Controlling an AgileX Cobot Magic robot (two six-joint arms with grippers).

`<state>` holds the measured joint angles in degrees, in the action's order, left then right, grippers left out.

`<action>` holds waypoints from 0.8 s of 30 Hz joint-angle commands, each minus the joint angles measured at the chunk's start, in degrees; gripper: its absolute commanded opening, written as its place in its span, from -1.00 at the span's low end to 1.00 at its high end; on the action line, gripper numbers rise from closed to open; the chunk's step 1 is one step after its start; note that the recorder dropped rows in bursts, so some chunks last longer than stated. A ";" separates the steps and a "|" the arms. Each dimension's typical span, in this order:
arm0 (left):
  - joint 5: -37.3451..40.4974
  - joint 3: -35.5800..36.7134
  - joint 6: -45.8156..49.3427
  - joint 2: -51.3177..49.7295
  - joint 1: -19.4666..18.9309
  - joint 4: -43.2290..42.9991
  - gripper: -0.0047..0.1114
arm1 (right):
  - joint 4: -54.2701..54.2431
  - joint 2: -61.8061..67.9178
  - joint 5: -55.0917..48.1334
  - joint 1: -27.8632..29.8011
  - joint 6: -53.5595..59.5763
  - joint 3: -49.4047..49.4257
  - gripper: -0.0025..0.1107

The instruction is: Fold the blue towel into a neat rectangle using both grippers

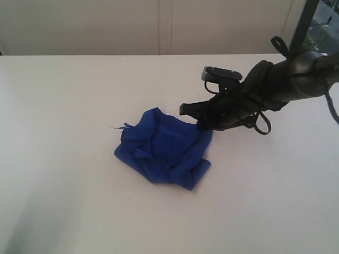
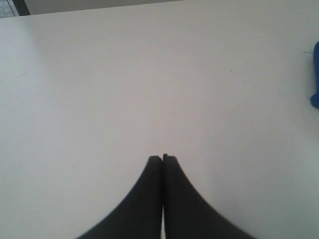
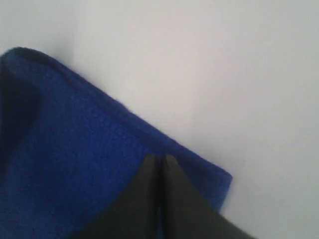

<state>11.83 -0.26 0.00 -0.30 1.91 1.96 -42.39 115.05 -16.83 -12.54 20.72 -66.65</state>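
Observation:
The blue towel point(image 1: 164, 151) lies crumpled in a heap near the middle of the white table point(image 1: 63, 106), with a loose thread at its left corner. My right gripper point(image 1: 200, 125) reaches in from the right and meets the towel's upper right edge. In the right wrist view its jaws point(image 3: 158, 158) are pressed together on the towel point(image 3: 75, 164) near a corner, a sliver of blue showing between them. My left gripper point(image 2: 163, 158) is shut with nothing in it, over bare table. A bit of the towel point(image 2: 315, 97) shows at that view's edge. The left arm is outside the exterior view.
The table's far edge meets a pale wall point(image 1: 159, 26). A dark post point(image 1: 304, 26) stands at the back right behind my right arm point(image 1: 286, 79). Black cables loop under that arm.

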 commanded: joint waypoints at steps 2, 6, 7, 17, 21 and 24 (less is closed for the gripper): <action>-0.13 0.26 0.00 0.30 0.01 0.60 -0.92 | 0.78 -6.62 -2.09 -0.11 1.61 -0.16 -0.96; -0.13 0.26 0.00 0.30 0.01 0.60 -0.92 | 2.99 -10.85 -8.52 -0.11 1.61 -0.16 -0.96; -0.13 0.26 0.00 0.30 0.01 0.60 -0.92 | 4.56 -11.73 -10.64 -0.11 1.61 -0.16 -0.96; -0.13 0.26 0.00 0.30 0.01 0.60 -0.92 | 7.48 -15.21 -16.09 -0.11 -1.82 5.72 -0.96; -0.13 0.26 0.00 0.30 0.01 0.60 -0.92 | 7.48 -15.21 -14.56 -0.11 -1.82 8.37 -0.96; -0.13 0.26 0.00 0.30 0.01 0.60 -0.92 | 7.36 -15.24 -14.97 -0.11 -1.82 8.71 -0.96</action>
<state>11.83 -0.26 0.00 -0.30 1.91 1.96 -35.39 100.34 -32.13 -12.54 19.09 -58.35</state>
